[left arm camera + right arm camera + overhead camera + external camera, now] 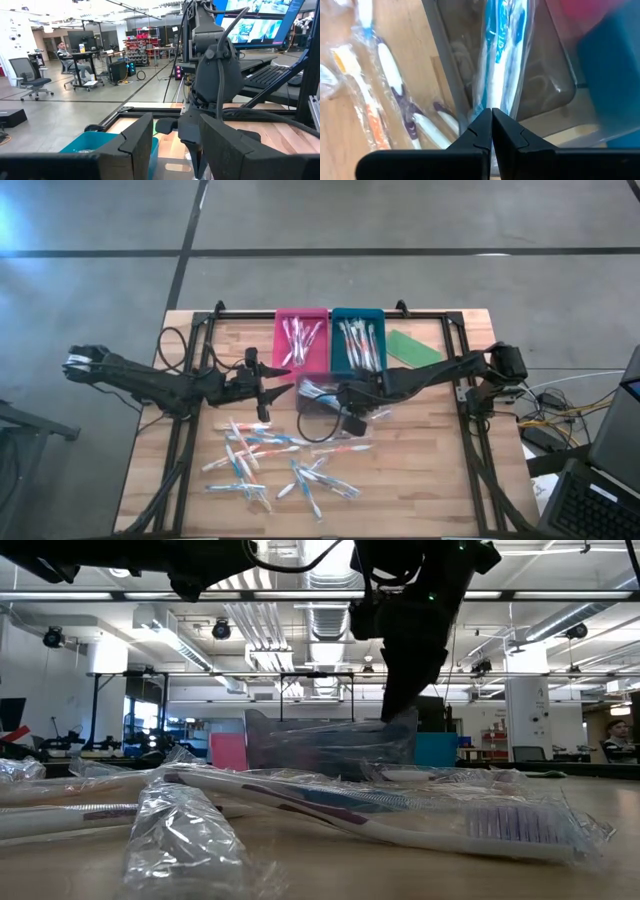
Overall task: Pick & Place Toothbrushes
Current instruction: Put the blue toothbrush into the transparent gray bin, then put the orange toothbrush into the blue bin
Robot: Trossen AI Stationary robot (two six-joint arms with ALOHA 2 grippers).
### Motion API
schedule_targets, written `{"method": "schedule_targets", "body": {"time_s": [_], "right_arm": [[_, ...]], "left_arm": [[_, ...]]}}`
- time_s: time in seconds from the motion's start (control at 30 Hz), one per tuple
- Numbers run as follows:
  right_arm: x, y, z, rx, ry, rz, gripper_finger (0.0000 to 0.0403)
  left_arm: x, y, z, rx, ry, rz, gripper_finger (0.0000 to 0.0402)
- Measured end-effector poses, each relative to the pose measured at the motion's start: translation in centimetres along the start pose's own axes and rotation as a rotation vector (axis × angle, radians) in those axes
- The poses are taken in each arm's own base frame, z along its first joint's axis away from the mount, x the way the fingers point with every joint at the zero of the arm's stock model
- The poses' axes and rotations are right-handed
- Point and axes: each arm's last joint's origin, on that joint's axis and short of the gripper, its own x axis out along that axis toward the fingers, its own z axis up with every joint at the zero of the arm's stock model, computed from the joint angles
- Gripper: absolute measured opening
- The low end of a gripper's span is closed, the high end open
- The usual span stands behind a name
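Several wrapped toothbrushes (pixel 268 460) lie loose on the near half of the wooden table. More of them lie in a pink tray (pixel 300 311) and a teal tray (pixel 358 311) at the far edge. A clear grey tray (pixel 547 85) stands mid-table with a blue-and-white wrapped toothbrush (pixel 501 55) over it. My right gripper (pixel 492 112) points steeply down at that tray, shut on the brush's wrapper. My left gripper (pixel 177 150) hovers level and open to the left of the tray (pixel 278 385), nothing between its fingers. My right gripper pinches the near end of the blue-and-white toothbrush's clear wrapper (pixel 492 102) between its two fingertips. The fingers come from above, slanting down, in line with the brush. The brush runs away from the fingertips over the clear tray's floor; I cannot tell whether it rests there.
A flat green piece (pixel 413 346) lies right of the teal tray. A black frame (pixel 440 315) runs around the table's edges. Crinkled wrappers (pixel 180 830) and a purple-bristled brush (pixel 500 825) lie near the front edge. Bare wood shows at the near right.
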Motion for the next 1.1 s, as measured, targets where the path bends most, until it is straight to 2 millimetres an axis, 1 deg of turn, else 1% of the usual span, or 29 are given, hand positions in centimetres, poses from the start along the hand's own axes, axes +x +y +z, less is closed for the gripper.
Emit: {"method": "schedule_targets", "body": {"time_s": [0.2,0.33,0.53,0.63,0.8,0.87,1.0,1.1], "right_arm": [[0.5,-0.1,-0.6,0.013,0.022,0.01,0.0008],[0.1,0.0,-0.2,-0.003,-0.006,0.018,0.0008],[-2.1,0.3,1.5,-0.025,-0.096,0.033,0.0008],[-3.2,0.4,2.1,-0.043,-0.098,0.032,0.0008],[-6.0,0.8,2.5,-0.058,-0.114,0.029,0.0008],[-7.0,1.2,2.3,-0.073,-0.125,0.006,0.0008],[-8.8,2.1,1.7,-0.082,-0.164,0.04,0.0008],[-9.3,3.5,0.9,-0.11,-0.165,0.068,0.0008]], "left_arm": [[0.0,0.0,0.0,0.0,0.0,0.0,0.0165],[0.0,0.0,0.0,0.0,0.0,0.0,0.0165],[0.0,0.0,0.0,0.001,0.0,0.0,0.0165],[0.0,0.0,0.0,0.002,0.003,0.0,0.0165],[0.0,0.0,-0.2,0.006,0.015,-0.002,0.0165],[0.0,0.0,-0.2,0.006,0.016,-0.002,0.0165],[0.0,0.0,-0.2,0.006,0.016,-0.002,0.0165],[0.0,0.0,-0.2,0.006,0.016,-0.001,0.0165]]}}
